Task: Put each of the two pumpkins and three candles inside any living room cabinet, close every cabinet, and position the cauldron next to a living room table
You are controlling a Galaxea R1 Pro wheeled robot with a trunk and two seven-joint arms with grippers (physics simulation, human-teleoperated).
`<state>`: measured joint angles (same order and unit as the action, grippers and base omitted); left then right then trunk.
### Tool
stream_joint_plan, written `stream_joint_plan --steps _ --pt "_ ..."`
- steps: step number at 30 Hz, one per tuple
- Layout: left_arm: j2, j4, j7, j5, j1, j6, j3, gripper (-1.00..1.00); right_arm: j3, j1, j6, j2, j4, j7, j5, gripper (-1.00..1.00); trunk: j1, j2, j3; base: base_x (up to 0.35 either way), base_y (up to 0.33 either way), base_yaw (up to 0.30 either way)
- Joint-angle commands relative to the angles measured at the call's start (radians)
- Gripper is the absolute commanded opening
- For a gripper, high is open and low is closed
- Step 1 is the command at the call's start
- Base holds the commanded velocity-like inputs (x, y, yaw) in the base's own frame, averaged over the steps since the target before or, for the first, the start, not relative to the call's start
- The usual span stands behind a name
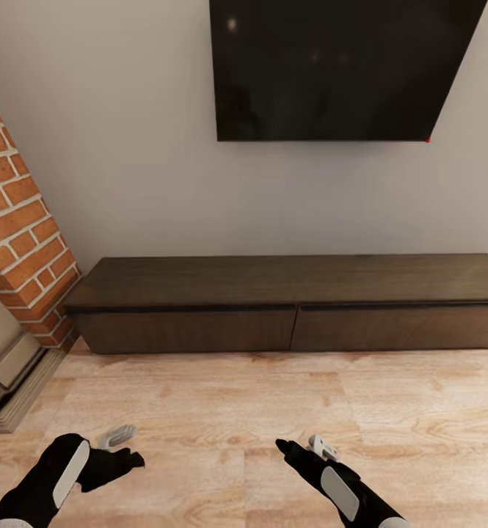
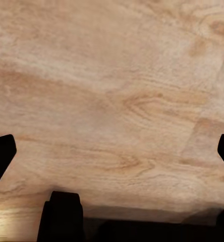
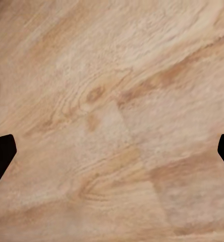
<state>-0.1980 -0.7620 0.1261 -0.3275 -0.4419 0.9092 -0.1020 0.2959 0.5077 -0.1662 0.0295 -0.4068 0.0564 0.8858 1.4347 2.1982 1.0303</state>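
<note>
The long low dark-brown cabinet [image 1: 288, 282] stands against the grey wall ahead, with both of its wide drawer fronts shut flush. Low in the head view, my left gripper [image 1: 125, 449] and right gripper [image 1: 301, 444] hover over the wooden floor, well short of the cabinet. Both are open with nothing between their fingers. In each wrist view the dark fingertips [image 2: 2, 151] [image 3: 1, 151] sit wide apart over bare floorboards. The pumpkins, candles, cauldron and table are out of view.
A large black TV [image 1: 332, 70] hangs on the wall above the cabinet. A red brick fireplace column [image 1: 23, 235] with a stone hearth [image 1: 12, 381] juts out at the left. Light wood floor [image 1: 273, 403] stretches between me and the cabinet.
</note>
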Motion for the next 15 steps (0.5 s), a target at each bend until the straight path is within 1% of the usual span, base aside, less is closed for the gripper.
stream_joint_plan --steps 1,2,4,7,8,10,12,13,15 --pt "0.0 -0.011 0.002 0.0 0.0 0.018 -0.006 1.0 -0.001 0.0 0.0 0.001 -0.001 0.0 0.001 1.0 0.004 0.007 0.003 0.0 0.0 0.0" --pt "-0.001 -0.025 0.004 0.0 -0.001 0.042 -0.013 1.0 -0.003 -0.001 -0.001 0.001 -0.001 0.0 0.001 1.0 0.008 0.014 0.006 0.0 0.0 0.0" --pt "-0.001 -0.041 0.007 -0.001 -0.001 0.071 -0.022 1.0 -0.007 -0.001 -0.001 -0.001 -0.002 0.0 0.003 1.0 0.015 0.028 0.013 0.0 0.0 0.0" --pt "-0.001 -0.05 0.011 -0.003 -0.004 0.097 -0.029 1.0 -0.035 -0.001 0.002 -0.002 -0.013 0.001 0.005 1.0 0.027 0.049 0.022 0.0 0.0 0.0" --pt "-0.001 -0.051 0.017 -0.003 -0.007 0.108 -0.031 1.0 -0.054 -0.001 0.003 -0.002 -0.025 0.001 0.005 1.0 0.031 0.056 0.025 0.0 0.0 0.0" --pt "0.0 -0.053 0.049 -0.004 -0.021 0.122 -0.033 1.0 -0.099 -0.001 0.003 -0.001 -0.057 0.002 0.006 1.0 0.038 0.07 0.031 0.0 0.0 0.0" --pt "-0.002 -0.054 0.109 -0.003 -0.033 0.129 -0.034 1.0 -0.163 -0.001 0.004 0.0 -0.094 0.003 0.01 1.0 0.046 0.084 0.038 0.0 0.0 0.0" --pt "-0.012 -0.054 0.154 -0.004 -0.041 0.132 -0.034 1.0 -0.207 0.0 0.004 0.004 -0.129 0.003 0.012 1.0 0.05 0.091 0.041 0.0 0.0 0.0" --pt "-0.038 -0.054 0.212 -0.005 -0.047 0.134 -0.036 1.0 -0.242 0.0 0.004 0.007 -0.179 0.003 0.014 1.0 0.058 0.105 0.047 0.0 0.0 0.0"
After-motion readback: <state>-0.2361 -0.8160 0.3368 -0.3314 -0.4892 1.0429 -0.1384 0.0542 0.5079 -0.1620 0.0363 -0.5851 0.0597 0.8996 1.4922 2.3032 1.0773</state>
